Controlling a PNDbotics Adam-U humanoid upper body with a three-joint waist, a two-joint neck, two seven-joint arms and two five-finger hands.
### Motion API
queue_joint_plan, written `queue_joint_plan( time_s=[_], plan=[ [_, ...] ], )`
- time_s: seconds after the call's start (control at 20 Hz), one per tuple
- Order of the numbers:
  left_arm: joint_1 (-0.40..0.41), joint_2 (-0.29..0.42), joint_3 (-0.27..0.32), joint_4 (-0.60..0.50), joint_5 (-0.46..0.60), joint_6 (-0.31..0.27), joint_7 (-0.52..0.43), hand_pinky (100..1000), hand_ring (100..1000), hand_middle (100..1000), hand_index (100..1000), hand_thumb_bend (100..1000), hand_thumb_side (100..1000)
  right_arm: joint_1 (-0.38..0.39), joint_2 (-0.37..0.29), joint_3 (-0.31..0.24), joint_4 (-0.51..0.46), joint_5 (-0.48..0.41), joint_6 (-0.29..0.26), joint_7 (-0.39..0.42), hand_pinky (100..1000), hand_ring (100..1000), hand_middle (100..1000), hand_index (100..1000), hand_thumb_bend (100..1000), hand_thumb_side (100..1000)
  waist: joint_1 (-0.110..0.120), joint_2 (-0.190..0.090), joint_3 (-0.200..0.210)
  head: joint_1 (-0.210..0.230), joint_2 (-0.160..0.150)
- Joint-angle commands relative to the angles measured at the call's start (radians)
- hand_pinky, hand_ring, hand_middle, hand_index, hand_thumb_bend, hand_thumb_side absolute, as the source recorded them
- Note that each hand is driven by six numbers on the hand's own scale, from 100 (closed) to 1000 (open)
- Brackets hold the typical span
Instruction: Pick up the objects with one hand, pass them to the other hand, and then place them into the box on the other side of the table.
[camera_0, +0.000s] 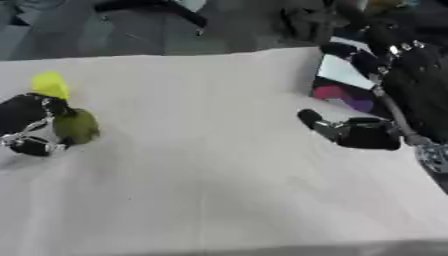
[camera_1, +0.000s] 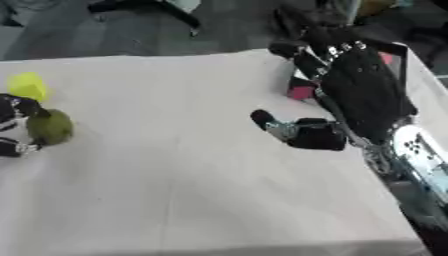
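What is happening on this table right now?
The robot's left hand is at the left edge of the cloth-covered table, fingers curled round a dark green rounded object. A bright yellow object sits just behind it. The right hand hovers over the right side of the table, holding nothing, beside a box at the right edge with pink and purple on its outside. No handover has happened yet.

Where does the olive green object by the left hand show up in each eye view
Left eye view: olive green object at the left edge, just below mid-height, against the left hand.
Right eye view: same height, closer to the left edge.
Shared landmark: the bright yellow object just above it in both views.
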Motion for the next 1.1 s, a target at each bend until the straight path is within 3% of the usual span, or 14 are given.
queue_joint_plan(
  time_s=[0.05, 0.2, 0.35, 0.45, 0.65, 0.85, 1.1],
  plan=[
    [-0.013, 0.022, 0.013, 0.004, 0.006, -0.045, 0.107, 529, 420, 418, 603, 100, 223, -0.009, -0.008, -0.004, -0.020, -0.010, 0.006, -0.004, 779, 820, 1000, 803, 468, 606, 0.000, -0.010, 0.000, 0.005, -0.002],
    [-0.015, 0.026, 0.015, 0.002, 0.051, -0.073, 0.137, 503, 390, 382, 563, 100, 221, -0.008, -0.007, -0.004, -0.020, -0.013, 0.007, -0.007, 776, 820, 1000, 803, 467, 607, 0.000, -0.010, 0.002, 0.005, -0.002],
    [-0.018, 0.038, 0.011, -0.026, 0.136, -0.141, 0.117, 495, 374, 359, 536, 100, 245, -0.009, -0.008, -0.003, -0.020, -0.015, 0.005, -0.007, 779, 820, 1000, 803, 460, 604, -0.001, -0.012, 0.007, 0.001, -0.002],
    [-0.017, 0.046, 0.000, -0.060, 0.207, -0.189, 0.070, 490, 367, 352, 529, 100, 246, -0.009, -0.010, -0.004, -0.020, -0.016, 0.004, -0.008, 780, 823, 1000, 804, 460, 595, -0.002, -0.013, 0.011, -0.004, -0.002],
    [-0.013, 0.044, -0.055, -0.158, 0.378, -0.207, -0.071, 484, 356, 338, 514, 100, 248, -0.014, -0.013, 0.000, -0.020, -0.012, -0.007, -0.009, 790, 824, 1000, 809, 460, 575, -0.003, -0.014, 0.016, -0.016, -0.002],
    [-0.023, 0.014, -0.201, -0.354, 0.679, -0.208, -0.316, 481, 350, 330, 506, 100, 249, -0.042, -0.015, 0.018, -0.020, -0.030, -0.038, 0.014, 800, 825, 1000, 813, 462, 568, -0.005, -0.014, 0.022, -0.034, -0.002],
    [-0.052, -0.032, -0.301, -0.518, 1.130, -0.208, -0.772, 482, 349, 326, 500, 100, 249, -0.091, -0.014, 0.052, -0.020, -0.065, -0.088, 0.058, 811, 826, 1000, 826, 492, 556, -0.003, -0.012, 0.027, -0.042, -0.002]
  ],
)
